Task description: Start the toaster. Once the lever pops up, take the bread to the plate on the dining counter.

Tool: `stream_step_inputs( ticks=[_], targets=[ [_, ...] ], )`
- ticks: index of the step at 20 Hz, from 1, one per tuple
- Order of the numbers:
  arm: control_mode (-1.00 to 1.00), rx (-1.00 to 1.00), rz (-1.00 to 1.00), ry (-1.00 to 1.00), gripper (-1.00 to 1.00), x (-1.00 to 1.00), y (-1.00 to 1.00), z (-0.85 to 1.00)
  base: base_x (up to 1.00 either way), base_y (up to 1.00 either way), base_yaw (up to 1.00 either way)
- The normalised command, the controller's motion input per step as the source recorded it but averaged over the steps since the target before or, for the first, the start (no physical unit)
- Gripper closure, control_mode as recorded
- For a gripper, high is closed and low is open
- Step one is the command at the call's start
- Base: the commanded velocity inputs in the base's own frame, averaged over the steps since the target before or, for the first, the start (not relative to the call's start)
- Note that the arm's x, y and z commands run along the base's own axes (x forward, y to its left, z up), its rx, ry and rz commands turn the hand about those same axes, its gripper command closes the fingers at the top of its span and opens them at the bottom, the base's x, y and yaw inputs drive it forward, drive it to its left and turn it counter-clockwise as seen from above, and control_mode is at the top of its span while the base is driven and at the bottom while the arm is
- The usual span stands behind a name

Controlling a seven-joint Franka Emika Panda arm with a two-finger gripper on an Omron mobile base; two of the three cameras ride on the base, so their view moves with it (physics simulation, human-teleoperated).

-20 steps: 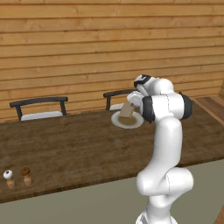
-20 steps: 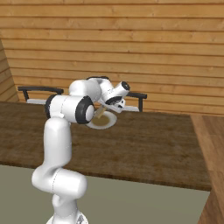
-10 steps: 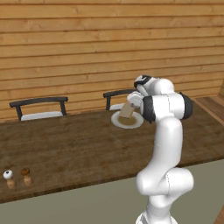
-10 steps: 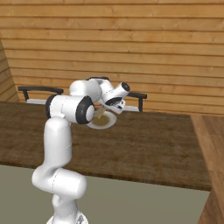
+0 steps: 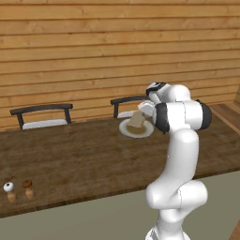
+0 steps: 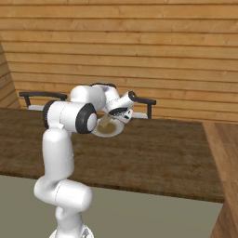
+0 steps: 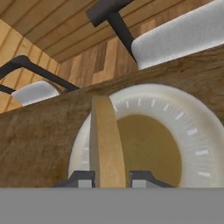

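The fingers point(image 7: 111, 178) are closed on a slice of bread point(image 7: 105, 140), which is gripped on its two flat sides and is seen edge-on in the hand view. The slice is held directly above the plate point(image 7: 192, 127), over the side of the plate that appears left in the hand view; whether the bread touches the plate cannot be told. In the left base view the bread point(image 5: 137, 120) is seen tilted, hanging over the plate point(image 5: 127, 131) from the hand.

The plate point(image 6: 105, 132) is placed on the tabletop point(image 5: 84, 159), near its far edge, and its brownish centre is ringed by a whitish raised rim. Just behind the plate, beyond the far edge of the tabletop, a dark chair point(image 5: 123, 101) with a pale seat is found. A second chair point(image 5: 41, 109) is located well to the left of the plate. Two small shakers point(image 5: 18, 190) are set far from the plate, at the near left edge of the tabletop.
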Motion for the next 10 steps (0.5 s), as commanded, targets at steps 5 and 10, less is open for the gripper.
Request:
stream_step_inputs(
  ticks=[5,10],
  targets=[
    [-1.0,0.0,-0.02,-0.13,1.0,-0.42,0.12,-0.05,0.0,0.0,0.0],
    [-1.0,0.0,-0.01,-0.04,-1.0,-0.09,0.03,-0.02,0.0,0.0,0.0]
  ],
)
